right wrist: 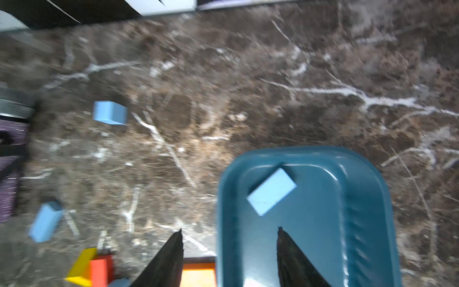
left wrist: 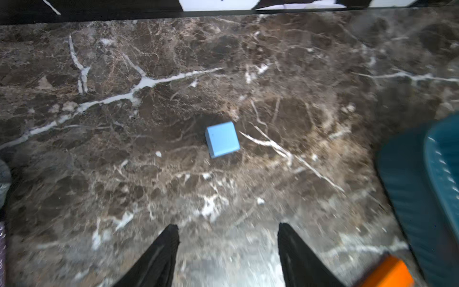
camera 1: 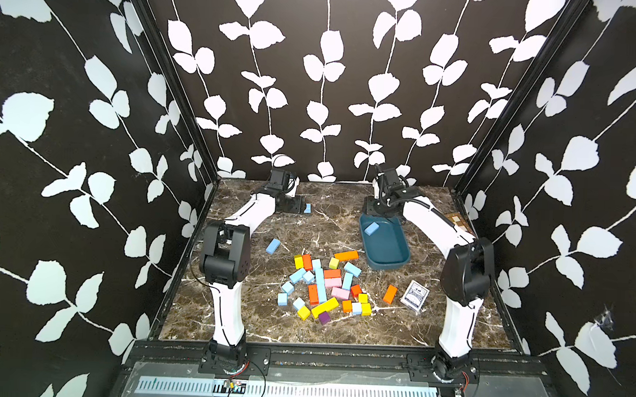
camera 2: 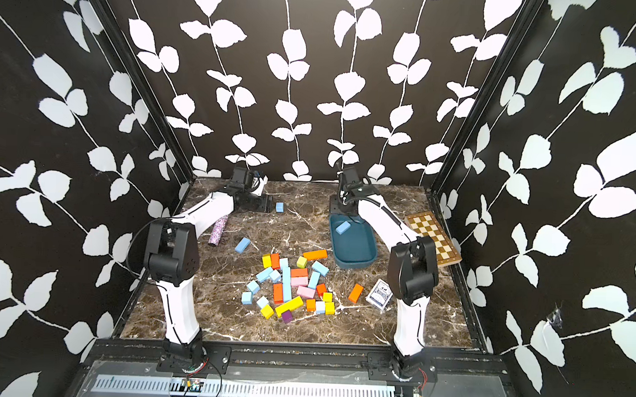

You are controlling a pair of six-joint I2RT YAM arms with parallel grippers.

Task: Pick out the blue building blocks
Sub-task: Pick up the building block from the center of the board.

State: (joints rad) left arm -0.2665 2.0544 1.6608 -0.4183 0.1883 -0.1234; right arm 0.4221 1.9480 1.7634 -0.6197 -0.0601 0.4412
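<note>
Near the back edge of the table point(camera 1: 330, 221), the left pincer point(left wrist: 227, 226), spread and empty, faces a lone blue cube point(left wrist: 221, 139) it should probably straddle next (right pincer point(right wrist: 229, 228), also spread, hangs by the tray point(right wrist: 360, 211)).

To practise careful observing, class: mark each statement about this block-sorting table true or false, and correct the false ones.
1. The dark teal rectangular plastic tray holds exactly one light blue block. True.
2. The left gripper clamps the small light blue cube. False: the cube lies on the brown marble table, ahead of open, empty jaws.
3. A small purple block lies at the side of the mixed pile nearest the arm bases. True.
4. The blue-and-white box of playing cards sits inside the tray. False: it lies on the table beside a lone orange block.
5. The right gripper is open and holds nothing. True.
</note>
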